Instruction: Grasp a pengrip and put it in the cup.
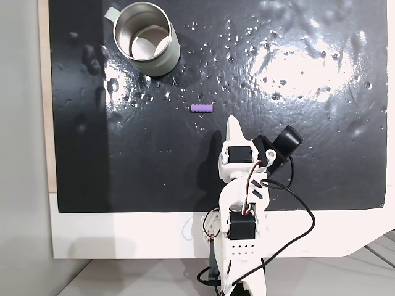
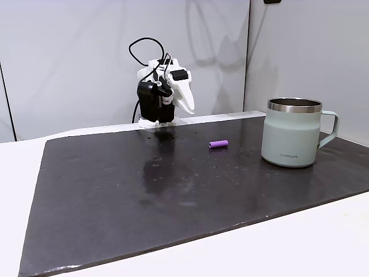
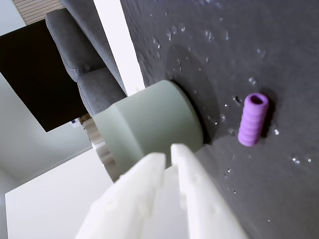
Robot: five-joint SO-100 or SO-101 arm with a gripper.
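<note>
Purple ribbed pengrip (image 3: 252,119), hollow, lying flat | cup (image 1: 148,38) apart | gripper (image 3: 167,154) fingers together, empty

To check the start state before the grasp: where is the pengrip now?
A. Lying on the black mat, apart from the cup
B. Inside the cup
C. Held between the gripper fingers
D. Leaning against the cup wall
A. The pengrip lies flat on the black mat, with bare mat between it and the cup; the gripper is close by, fingers together, and holds nothing.
</note>
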